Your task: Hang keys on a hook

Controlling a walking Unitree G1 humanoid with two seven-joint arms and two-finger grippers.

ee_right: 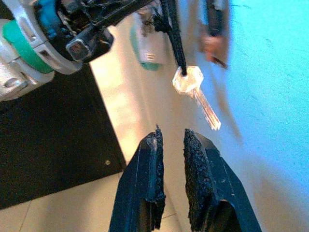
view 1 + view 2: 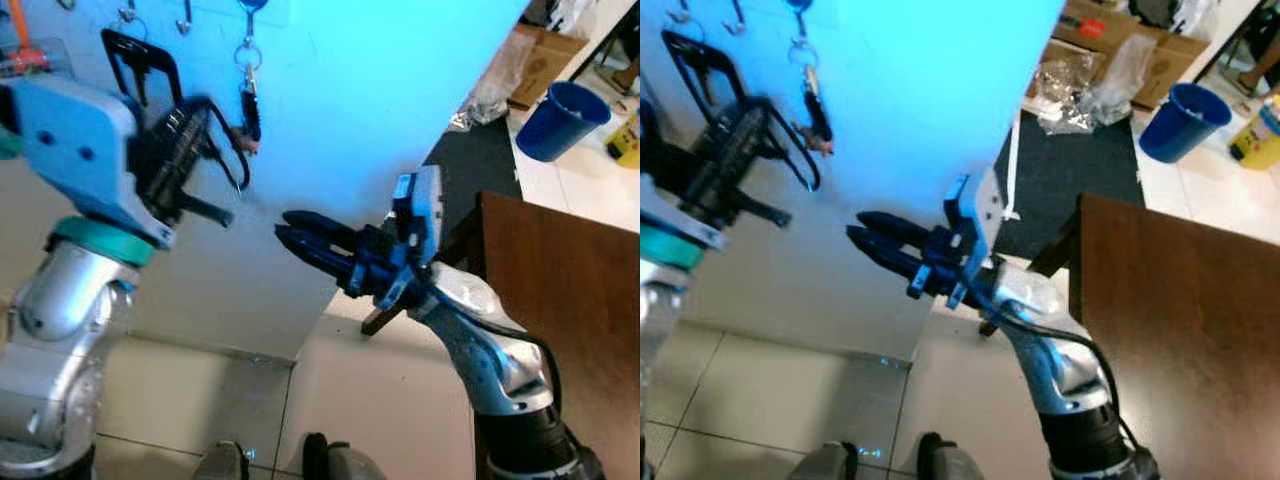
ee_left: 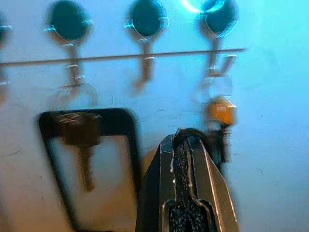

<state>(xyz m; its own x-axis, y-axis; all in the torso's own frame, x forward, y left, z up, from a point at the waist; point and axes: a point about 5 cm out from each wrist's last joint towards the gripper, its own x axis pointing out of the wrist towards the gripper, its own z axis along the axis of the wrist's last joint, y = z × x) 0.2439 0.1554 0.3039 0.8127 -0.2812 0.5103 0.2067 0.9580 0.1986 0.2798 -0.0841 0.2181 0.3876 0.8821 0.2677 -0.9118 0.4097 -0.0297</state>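
My left gripper (image 2: 185, 135) is raised in front of the blue-lit wall and is shut on a black key strap (image 2: 228, 150). In the right wrist view a silver key (image 1: 194, 86) dangles from that strap. On the wall runs a row of hooks (image 3: 145, 72). One hook carries a black loop (image 2: 140, 60) with a dark key (image 3: 82, 140), another a key ring with an orange-tipped fob (image 3: 221, 112). My right gripper (image 2: 282, 228) reaches towards the wall below the left one, its fingers (image 1: 145, 183) slightly apart with nothing between them.
A dark brown table (image 2: 570, 300) stands at the right, close behind my right arm. Beyond it lie a dark mat (image 2: 480, 160), a blue bucket (image 2: 565, 120), a cardboard box (image 2: 545, 60) and a yellow bottle (image 2: 628, 140). Pale tiles cover the floor.
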